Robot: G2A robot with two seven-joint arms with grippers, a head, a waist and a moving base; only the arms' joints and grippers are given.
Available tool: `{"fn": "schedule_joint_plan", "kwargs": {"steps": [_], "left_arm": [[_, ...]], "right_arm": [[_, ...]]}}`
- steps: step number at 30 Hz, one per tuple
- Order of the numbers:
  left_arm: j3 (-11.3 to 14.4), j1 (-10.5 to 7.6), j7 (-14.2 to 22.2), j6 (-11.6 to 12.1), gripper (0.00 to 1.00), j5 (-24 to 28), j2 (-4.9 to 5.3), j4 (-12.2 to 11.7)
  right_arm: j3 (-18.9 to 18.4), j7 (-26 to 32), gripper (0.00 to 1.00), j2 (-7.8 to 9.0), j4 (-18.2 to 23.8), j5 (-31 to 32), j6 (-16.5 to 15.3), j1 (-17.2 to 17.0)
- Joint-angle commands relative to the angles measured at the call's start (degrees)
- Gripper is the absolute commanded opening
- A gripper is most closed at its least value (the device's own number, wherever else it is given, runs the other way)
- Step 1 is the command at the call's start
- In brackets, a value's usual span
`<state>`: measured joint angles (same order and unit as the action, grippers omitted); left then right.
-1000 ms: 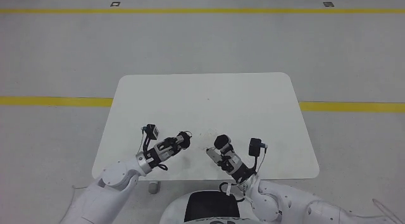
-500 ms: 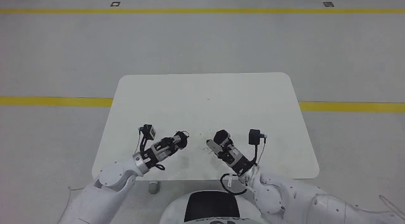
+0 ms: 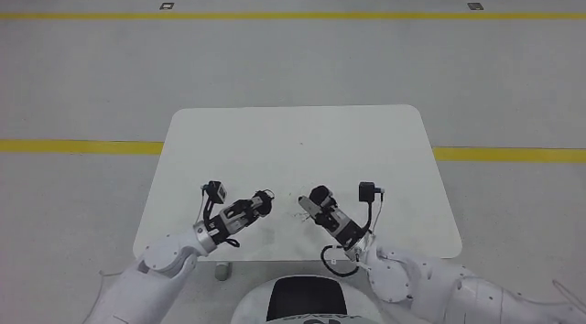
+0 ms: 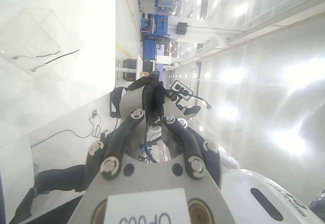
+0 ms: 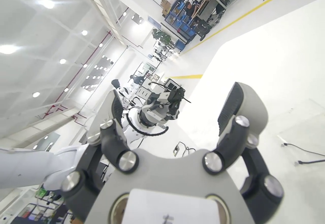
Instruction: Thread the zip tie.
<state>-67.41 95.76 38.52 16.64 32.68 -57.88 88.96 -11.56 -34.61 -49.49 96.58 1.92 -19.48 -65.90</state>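
Left arm: enters from the near left corner of the table (image 3: pixel 302 141). The forearm is angled toward the far right. The left gripper (image 3: pixel 266 199) is held above the near part of the table, just left of centre, and points right toward the other arm.

Left pincer state: fingers drawn together, pads pinched on the zip tie (image 5: pixel 186 100). The tie is a thin black strip. In the right wrist view a short, straight tail of it sticks out past the fingertips, raised clear of the table and aimed toward the right gripper. How much of the tie lies inside the grip cannot be told.

Right arm: enters from the near right. The forearm is angled toward the far left. The right gripper (image 3: pixel 309 199) is held above the near part of the table, just right of centre, facing the left gripper.

Right pincer state: spread wide, with nothing between the ribbed fingers (image 5: pixel 234 103). Its own wrist view shows the left gripper and the tie's tail framed in the gap between them, farther off.

Relation: the two grippers are at about the same depth on the table, near each other but apart, tip facing tip. The tie touches only the left gripper.

Other items: a clear container (image 4: pixel 61 32) rests on the table top. Thin dark strips (image 4: pixel 64 54) lie flat inside it. Its exact place on the table cannot be fixed from the top view
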Motion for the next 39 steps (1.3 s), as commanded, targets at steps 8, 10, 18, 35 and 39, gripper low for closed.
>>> {"fn": "schedule_joint_plan", "kwargs": {"steps": [8, 10, 18, 35, 39], "left_arm": [[0.1, -0.12, 0.2, -0.1, 0.0, 0.0, 0.0, 0.0], [0.1, -0.12, 0.2, -0.1, 0.0, 0.0, 0.0, 0.0], [0.1, -0.12, 0.2, -0.1, 0.0, 0.0, 0.0, 0.0], [0.1, -0.12, 0.2, -0.1, 0.0, 0.0, 0.0, 0.0], [0.1, -0.12, 0.2, -0.1, 0.0, 0.0, 0.0, 0.0]], "right_arm": [[-9.5, 17.9, 1.0, 2.55, 4.4, -10.7, 0.0, -3.2], [-12.1, 21.6, 1.0, 2.8, 5.0, -12.5, 0.0, -4.6], [-23.0, 35.9, 1.0, 2.18, 5.8, -16.3, 0.0, -12.0], [-39.7, 60.7, 1.0, -4.89, 3.3, -21.0, 0.0, -22.7], [-42.5, 65.4, 1.0, -7.0, 2.3, -21.4, 0.0, -24.1]]}}
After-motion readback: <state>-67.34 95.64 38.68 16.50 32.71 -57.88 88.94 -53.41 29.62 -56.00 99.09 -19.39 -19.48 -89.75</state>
